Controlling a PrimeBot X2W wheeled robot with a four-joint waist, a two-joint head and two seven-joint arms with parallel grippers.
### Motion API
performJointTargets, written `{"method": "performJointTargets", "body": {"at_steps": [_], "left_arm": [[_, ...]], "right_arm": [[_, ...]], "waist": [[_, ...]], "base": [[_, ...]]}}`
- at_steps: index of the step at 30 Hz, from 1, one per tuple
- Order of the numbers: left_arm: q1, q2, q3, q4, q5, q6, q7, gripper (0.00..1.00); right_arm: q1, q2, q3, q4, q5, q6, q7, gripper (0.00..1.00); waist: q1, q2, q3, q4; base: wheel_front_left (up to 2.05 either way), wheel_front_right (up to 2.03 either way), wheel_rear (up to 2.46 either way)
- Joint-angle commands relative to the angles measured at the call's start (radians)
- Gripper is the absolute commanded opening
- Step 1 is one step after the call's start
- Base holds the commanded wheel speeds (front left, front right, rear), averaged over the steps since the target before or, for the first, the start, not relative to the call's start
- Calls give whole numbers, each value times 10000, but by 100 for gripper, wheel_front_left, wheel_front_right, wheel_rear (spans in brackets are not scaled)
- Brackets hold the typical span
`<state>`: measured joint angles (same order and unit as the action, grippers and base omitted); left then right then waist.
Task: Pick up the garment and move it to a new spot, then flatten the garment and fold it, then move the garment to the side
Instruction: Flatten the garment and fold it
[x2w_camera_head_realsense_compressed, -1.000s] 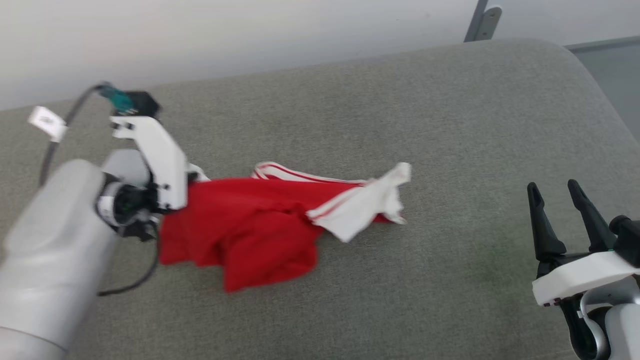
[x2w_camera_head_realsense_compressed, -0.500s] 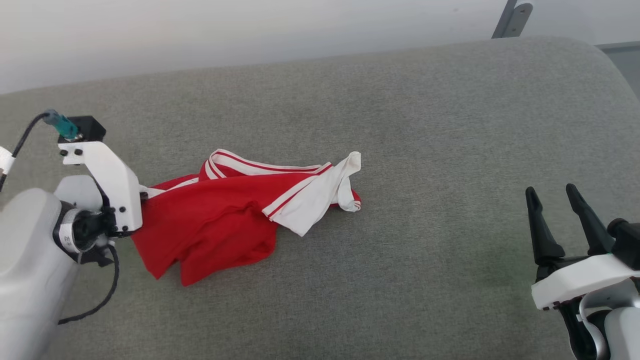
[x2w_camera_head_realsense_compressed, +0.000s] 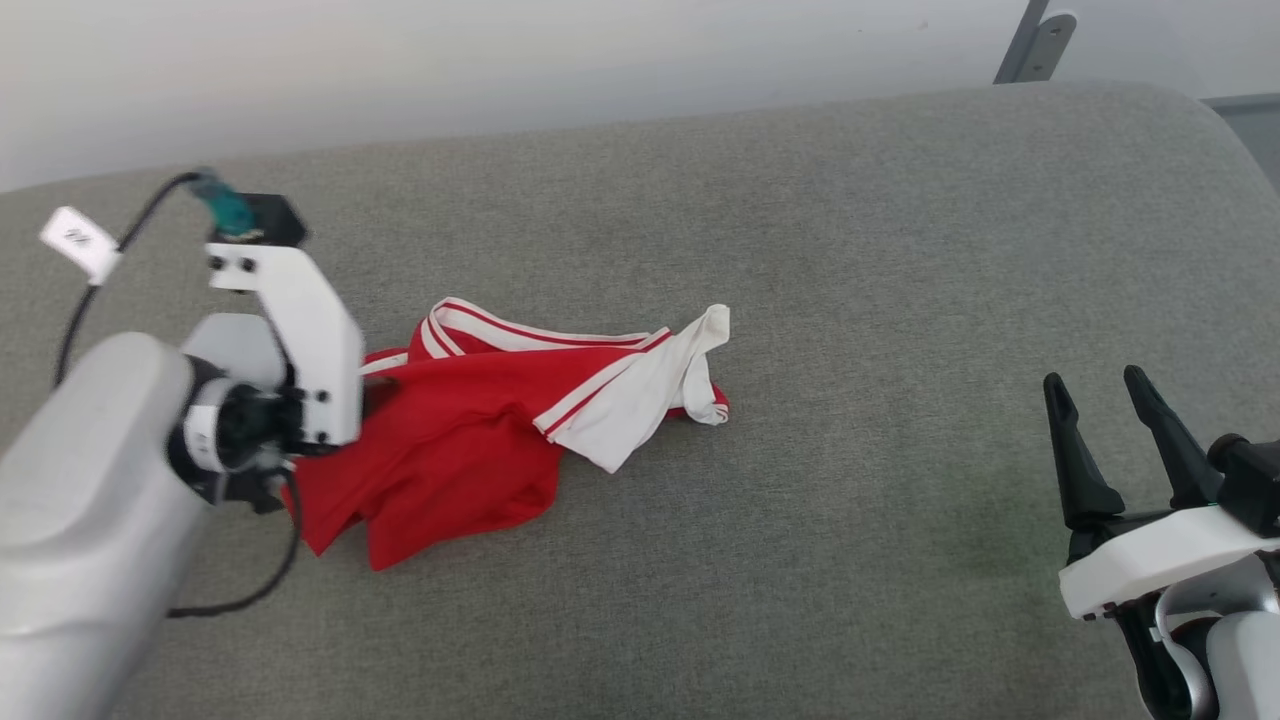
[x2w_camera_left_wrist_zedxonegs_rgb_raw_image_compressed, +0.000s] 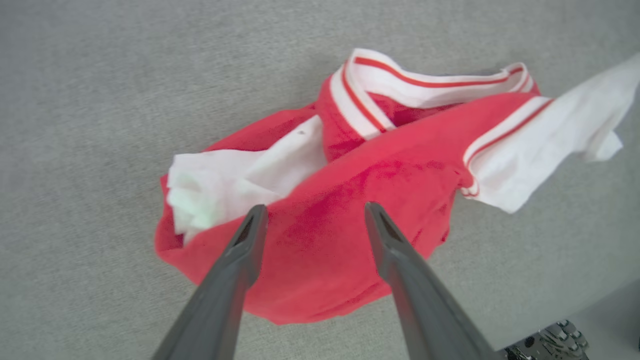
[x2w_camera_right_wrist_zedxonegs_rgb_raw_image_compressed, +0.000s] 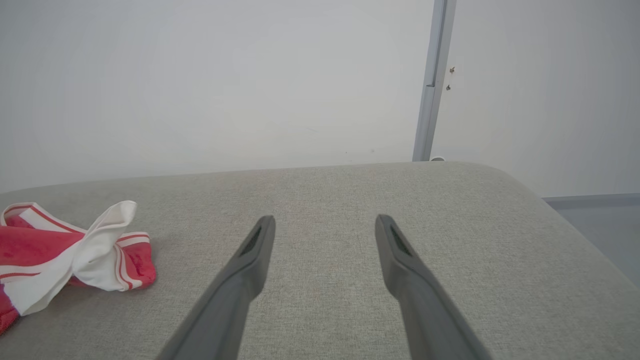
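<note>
Head view: the garment (x2w_camera_head_realsense_compressed: 460, 450) lies crumpled left of centre on the pad (x2w_camera_head_realsense_compressed: 800, 250). Its long axis runs across, with the red body at the left end effector (x2w_camera_head_realsense_compressed: 370, 392) and a white sleeve toward the right end effector (x2w_camera_head_realsense_compressed: 1092, 378), which is well apart.

Left wrist view: the fingers (x2w_camera_left_wrist_zedxonegs_rgb_raw_image_compressed: 235, 270) are spread wide and hold nothing, tips over the red body.

Right wrist view: the fingers (x2w_camera_right_wrist_zedxonegs_rgb_raw_image_compressed: 240, 280) are wide and empty, the garment far off left.

The left arm is nearer for the flattening, I judge.

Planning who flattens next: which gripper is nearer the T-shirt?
Left. The left gripper is at the T-shirt, fingers open over it; the right gripper is far off to its right.
</note>
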<state>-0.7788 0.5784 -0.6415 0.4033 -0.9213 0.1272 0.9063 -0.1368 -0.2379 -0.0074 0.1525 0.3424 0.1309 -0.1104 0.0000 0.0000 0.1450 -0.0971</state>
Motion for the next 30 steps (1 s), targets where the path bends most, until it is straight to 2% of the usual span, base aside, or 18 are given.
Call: {"method": "performJointTargets", "body": {"at_steps": [1, 7, 10, 12, 14, 17, 20, 26, 30], "left_arm": [[146, -23, -151, -268, 131, 109, 134, 100], [518, -14, -648, -593, 419, 190, 321, 100], [709, -59, -920, -311, 660, 35, 99, 100], [746, -145, -1085, -56, 748, -223, -49, 100], [729, -251, -1151, 219, 681, -505, -152, 0], [534, -347, -1152, 504, 557, -748, -157, 0], [394, -534, -1011, 475, 205, -798, 93, 0], [767, -613, -1009, -441, -478, -503, 1186, 0], [1379, -605, -1184, -1437, -674, -225, 1491, 0]], "right_arm": [[-24, 4, 7, -17, 66, -3, -35, 100], [-126, 27, 184, -1, 107, -3, -60, 100], [-198, -8, 256, 30, 137, -3, -110, 100], [-243, -30, 287, 73, 181, -3, -147, 100], [-301, -52, 310, 112, 202, -3, -184, 100], [-327, -67, 288, 165, 261, -3, -234, 100], [-271, -110, 208, 195, 288, -3, -264, 100], [-211, -66, 118, 66, 233, -3, -193, 100], [-212, -36, 77, -64, 222, -3, -148, 100]], "waist": [[0, 0, 11, -49], [0, 0, 98, -239], [0, 0, 179, -335], [0, 0, 219, -381], [0, 0, 244, -396], [0, 0, 235, -365], [0, 0, 167, -265], [0, 0, 89, -108], [0, 0, 178, -95]], "base": [[0, 0, 0], [0, 0, 0], [0, 0, 0], [0, 0, 0], [0, 0, 0], [0, 0, 0], [0, 0, 0], [0, 0, 0], [0, 0, 0]]}}
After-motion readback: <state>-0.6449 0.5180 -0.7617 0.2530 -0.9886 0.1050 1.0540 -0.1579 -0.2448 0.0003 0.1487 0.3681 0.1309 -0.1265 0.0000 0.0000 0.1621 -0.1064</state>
